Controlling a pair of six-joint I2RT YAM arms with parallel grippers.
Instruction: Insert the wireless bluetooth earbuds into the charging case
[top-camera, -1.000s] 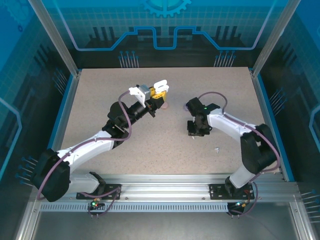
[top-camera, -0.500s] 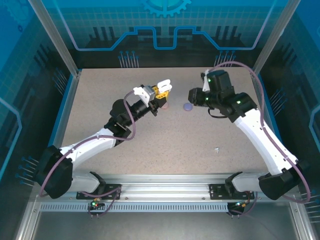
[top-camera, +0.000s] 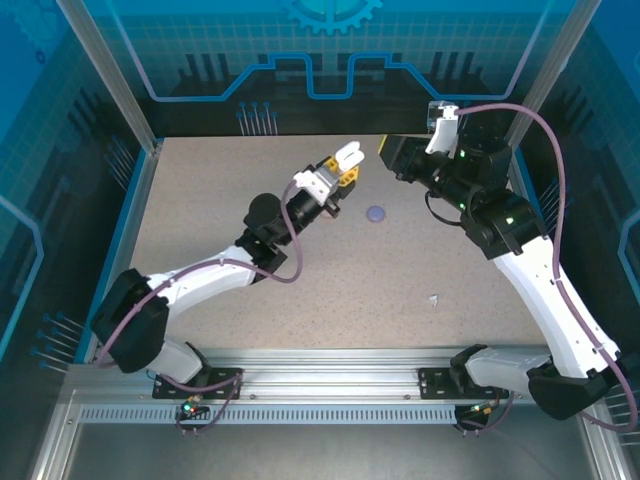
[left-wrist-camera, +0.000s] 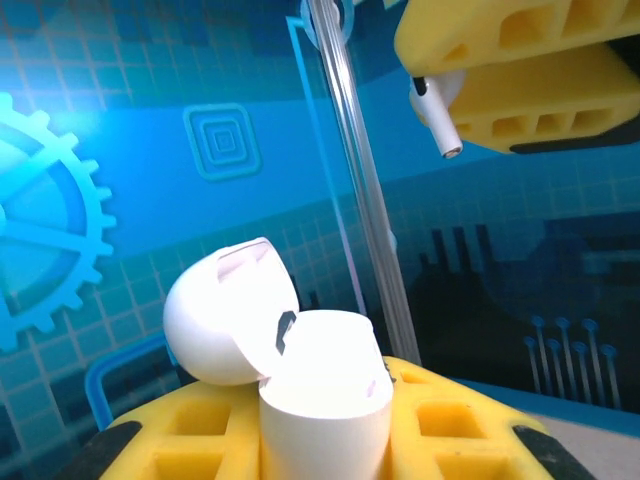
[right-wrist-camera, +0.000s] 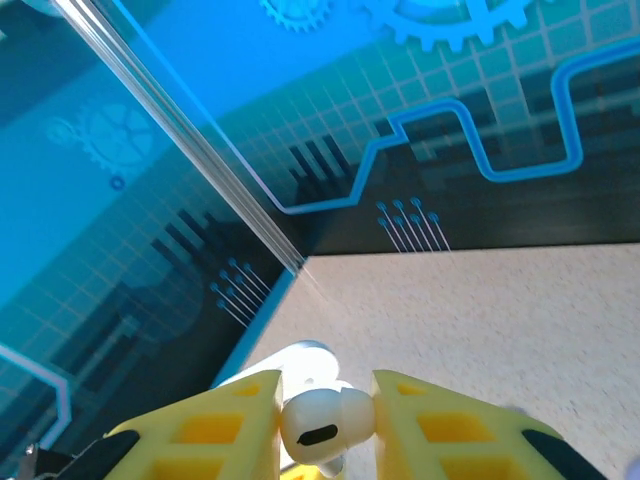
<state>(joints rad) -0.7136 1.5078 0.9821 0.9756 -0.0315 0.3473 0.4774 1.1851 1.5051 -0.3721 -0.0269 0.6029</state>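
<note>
**2 white-and-black arms with purple cables**

The left arm (top-camera: 200, 282) and right arm (top-camera: 548, 290) have white shells, black joints and black base brackets (top-camera: 205, 384). A purple cable (top-camera: 299, 255) runs along each. A green light (top-camera: 507, 222) glows on the right arm. The left gripper (left-wrist-camera: 325, 430) and right gripper (right-wrist-camera: 325, 410) have yellow block fingers (right-wrist-camera: 210, 440) with square hollows.

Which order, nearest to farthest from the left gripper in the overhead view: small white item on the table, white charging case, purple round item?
1. White charging case: clamped in the left gripper.
2. Purple round item: on the table, centre.
3. Small white item: near right side.
</note>
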